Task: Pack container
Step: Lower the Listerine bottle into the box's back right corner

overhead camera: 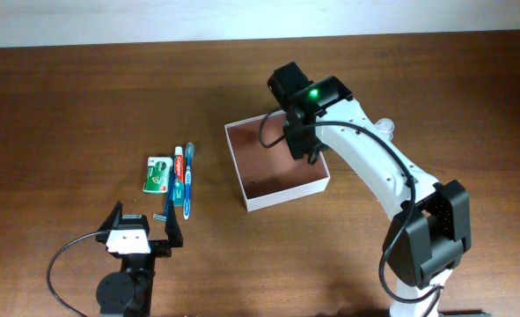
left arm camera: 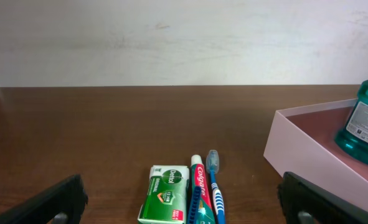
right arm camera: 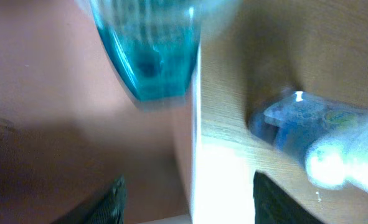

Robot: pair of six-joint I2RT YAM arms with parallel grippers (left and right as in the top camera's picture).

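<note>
Your left gripper (overhead camera: 146,222) sits at the near left of the table (overhead camera: 66,106), fingers spread wide. It faces the soap box (overhead camera: 157,174), toothpaste (overhead camera: 179,173) and toothbrush (overhead camera: 189,182), which lie side by side just beyond it, long axes running near to far. The container (overhead camera: 286,195) sits well to their right, a teal bottle (left arm camera: 365,124) upright inside near its right wall. Your right gripper (right arm camera: 187,202) hangs over it, fingers apart and holding nothing. For the next pick, the left arm looks the nearer.

i note a green soap box (overhead camera: 158,174), toothpaste tube (overhead camera: 178,172) and blue toothbrush (overhead camera: 188,180) lying side by side on the wooden table (overhead camera: 66,106).
</note>
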